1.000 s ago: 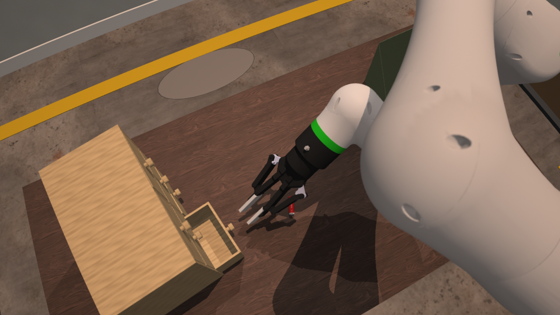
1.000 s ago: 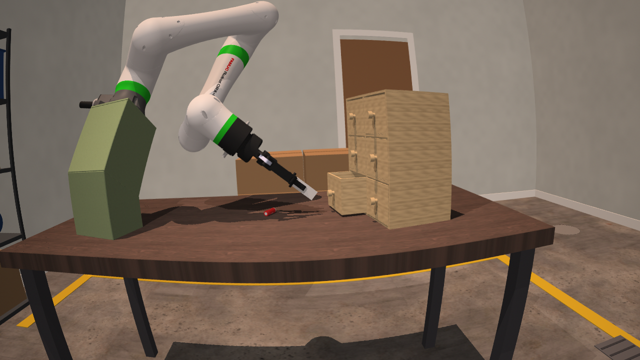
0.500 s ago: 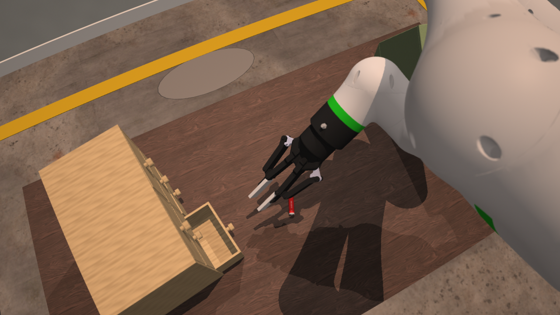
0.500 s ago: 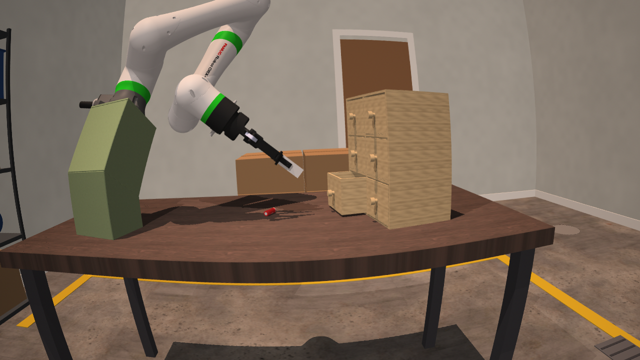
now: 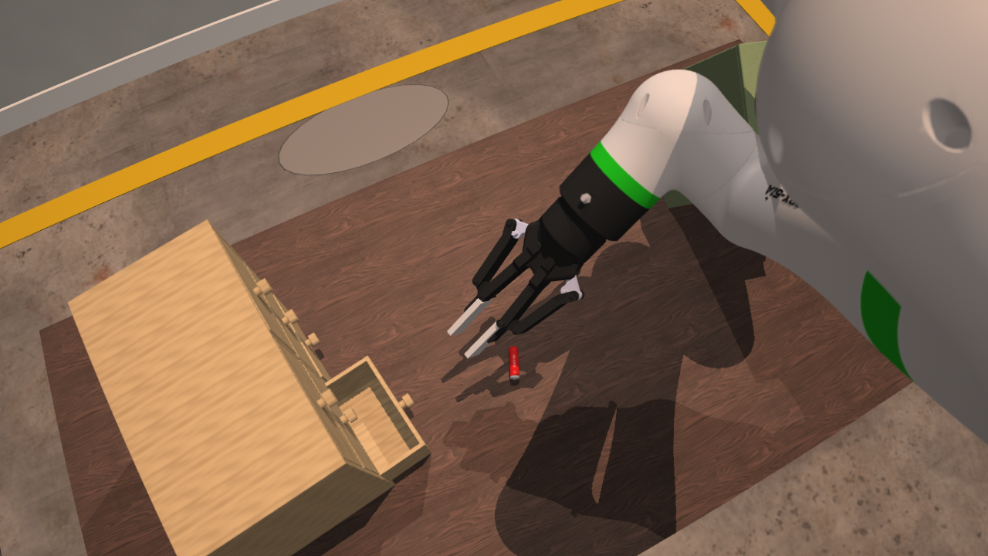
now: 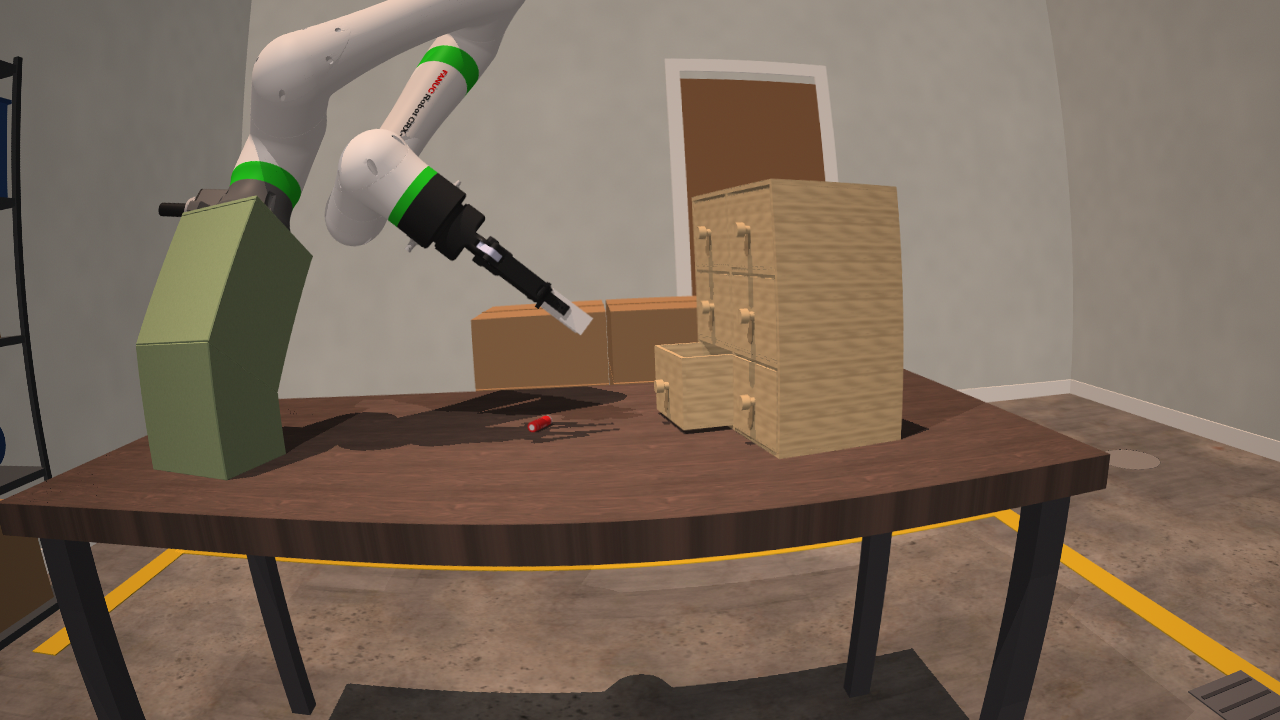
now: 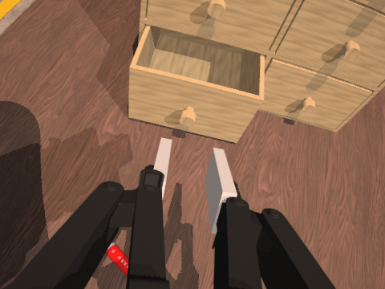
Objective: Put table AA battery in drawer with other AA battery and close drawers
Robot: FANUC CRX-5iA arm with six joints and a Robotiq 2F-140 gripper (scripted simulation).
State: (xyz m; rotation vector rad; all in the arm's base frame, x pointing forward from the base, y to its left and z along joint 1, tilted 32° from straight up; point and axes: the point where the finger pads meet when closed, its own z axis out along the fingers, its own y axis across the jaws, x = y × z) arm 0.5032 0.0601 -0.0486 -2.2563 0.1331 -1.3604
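The small wooden chest (image 5: 207, 387) (image 6: 836, 313) (image 7: 249, 24) stands upright. Its bottom drawer, left in the wrist view, is pulled partly out; this drawer (image 5: 411, 464) (image 6: 702, 394) (image 7: 160, 96) sits level, and no battery shows in the visible part of its inside. Its knob (image 5: 406, 401) (image 6: 661, 386) (image 7: 188, 116) is free of the fingers. The red AA battery (image 5: 513, 363) (image 6: 538, 423) (image 7: 118, 257) lies on the table, partly behind a finger linkage in the wrist view. My gripper (image 5: 458, 344) (image 6: 581, 326) (image 7: 188, 160) is partly open and empty, tilted down toward the chest, above the table and short of the drawer.
The other drawers look pushed in; their knobs stick out, such as the bottom neighbour's knob (image 6: 747, 402) (image 7: 308, 104). The green robot pedestal (image 6: 214, 358) stands at the table's other end. Cardboard boxes (image 6: 541, 349) are behind the table (image 6: 626, 483).
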